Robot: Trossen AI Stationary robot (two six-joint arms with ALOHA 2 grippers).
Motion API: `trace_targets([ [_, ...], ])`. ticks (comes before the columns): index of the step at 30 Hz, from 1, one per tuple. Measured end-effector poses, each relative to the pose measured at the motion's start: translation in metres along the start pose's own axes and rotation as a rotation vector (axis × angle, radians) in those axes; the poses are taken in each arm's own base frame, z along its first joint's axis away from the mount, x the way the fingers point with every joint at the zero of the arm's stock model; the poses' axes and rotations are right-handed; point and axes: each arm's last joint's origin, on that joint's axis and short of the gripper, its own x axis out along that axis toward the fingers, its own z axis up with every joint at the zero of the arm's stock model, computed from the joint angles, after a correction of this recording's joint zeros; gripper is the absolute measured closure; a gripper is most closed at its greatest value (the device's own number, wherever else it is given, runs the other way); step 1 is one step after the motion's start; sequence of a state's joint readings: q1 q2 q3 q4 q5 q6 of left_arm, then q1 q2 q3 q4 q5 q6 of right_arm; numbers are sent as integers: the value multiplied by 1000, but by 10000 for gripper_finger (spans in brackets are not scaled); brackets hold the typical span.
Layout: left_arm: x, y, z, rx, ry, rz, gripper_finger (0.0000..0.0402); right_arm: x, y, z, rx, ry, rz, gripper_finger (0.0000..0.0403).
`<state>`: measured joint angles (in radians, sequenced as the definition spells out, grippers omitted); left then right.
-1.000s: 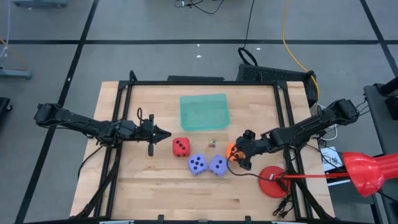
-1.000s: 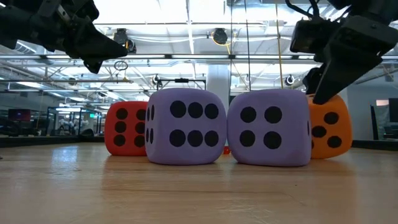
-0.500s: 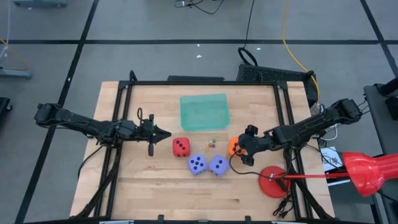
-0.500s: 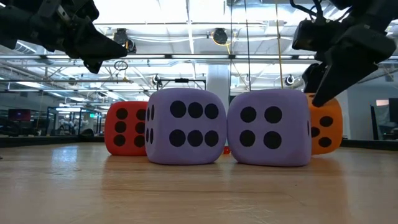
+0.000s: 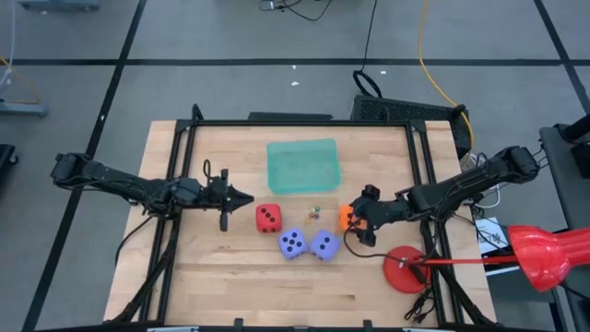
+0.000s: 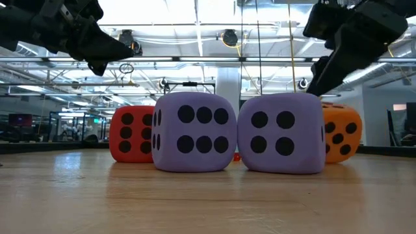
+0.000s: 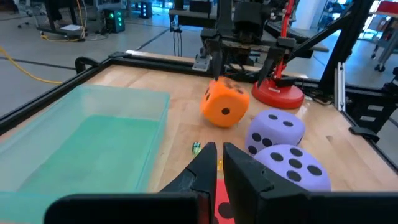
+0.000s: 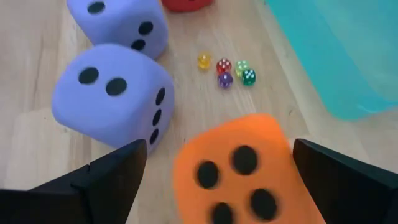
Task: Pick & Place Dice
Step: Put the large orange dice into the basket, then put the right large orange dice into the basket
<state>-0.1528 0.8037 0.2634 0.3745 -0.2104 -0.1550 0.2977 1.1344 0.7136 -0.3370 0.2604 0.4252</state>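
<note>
The orange die (image 5: 345, 216) (image 7: 225, 102) sits tilted on the table, right of the other dice. My right gripper (image 5: 359, 222) (image 8: 219, 149) is open just above it, one finger on each side, touching nothing that I can see. The red die (image 5: 268, 218) and the two purple-blue dice (image 5: 292, 243) (image 5: 323, 244) rest flat on the wood. My left gripper (image 5: 245, 198) (image 7: 217, 163) is shut and hovers left of the red die, above the table.
A shallow teal tray (image 5: 302, 166) lies toward the far edge, behind the dice. Several tiny coloured dice (image 5: 313, 213) (image 8: 227, 71) lie between the red and the orange die. A red round stand base (image 5: 403, 267) with a cable stands near the right edge. Black rails frame the table.
My right gripper has risen and drawn slightly toward the far edge. The orange die, square-on and partly behind a finger before, has turned and now sits tilted and lower below the fingers.
</note>
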Motion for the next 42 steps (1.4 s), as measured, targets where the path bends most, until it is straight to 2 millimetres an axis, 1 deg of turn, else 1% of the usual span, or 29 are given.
trace_targets([
  [3, 0, 0, 0, -3, -1, 1, 366, -5, -2, 2, -3, -17, 4, 10],
  [8, 0, 0, 0, -3, 5, 1, 366, -10, -2, 3, -91, -39, 15, 10],
  [11, 0, 0, 0, -3, 4, 1, 366, -11, -3, 3, -116, -45, 14, 10],
  [16, 0, 0, 0, -3, 5, 0, 366, -9, -11, 7, -30, -58, -44, 10],
  [19, 0, 0, 0, -3, 5, 0, 366, -6, -17, 6, -11, -30, -82, 10],
  [21, 0, 0, -1, -2, 5, 0, 366, -3, -23, 5, 33, -9, -123, 10],
  [24, 0, 0, -1, -2, 6, 1, 366, 6, -29, 3, 92, 54, -125, 10],
  [27, 0, 0, -1, 2, 13, 2, 366, 16, -32, 0, 84, 112, -126, 10],
  [33, 0, 1, -3, 10, 31, 5, 366, 32, -40, -1, 89, 168, -178, 9],
  [42, 0, 1, -6, 9, 64, 8, 366, 47, -47, -9, 76, 275, -195, 9],
])
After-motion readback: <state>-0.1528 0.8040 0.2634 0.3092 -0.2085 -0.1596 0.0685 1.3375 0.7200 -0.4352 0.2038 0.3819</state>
